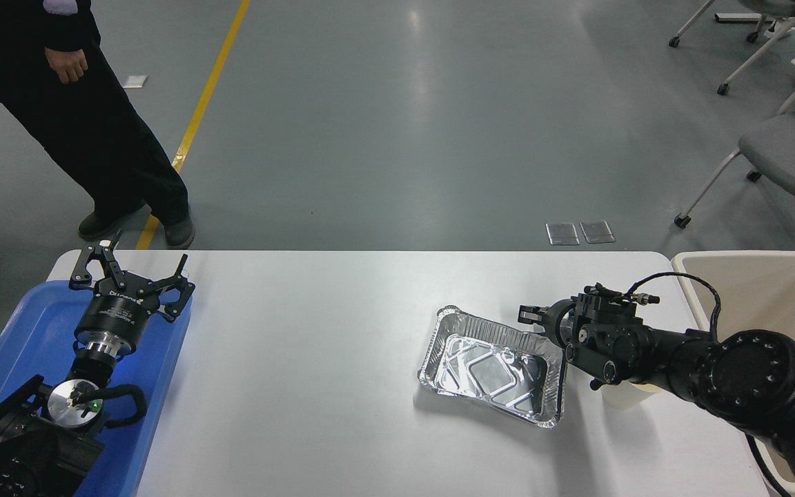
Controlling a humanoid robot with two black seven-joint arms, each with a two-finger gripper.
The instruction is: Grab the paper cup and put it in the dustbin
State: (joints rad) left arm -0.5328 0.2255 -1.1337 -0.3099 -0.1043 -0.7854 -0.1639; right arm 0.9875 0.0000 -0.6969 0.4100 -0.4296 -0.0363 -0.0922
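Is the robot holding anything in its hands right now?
The left hand, parked over the blue tray, is open and empty. The right hand is closed, with nothing to be seen in it; the paper cup peeks out under its arm.

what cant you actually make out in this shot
- Paper cup, head view: mostly hidden under the right arm; only a pale sliver shows.
- Dustbin: cut off by the right edge, inside partly covered by the arm.
- Person: cropped by the top edge.

Left tool (pixel 132 276) parked, fingers spread, right tool (pixel 532 316) extended forward
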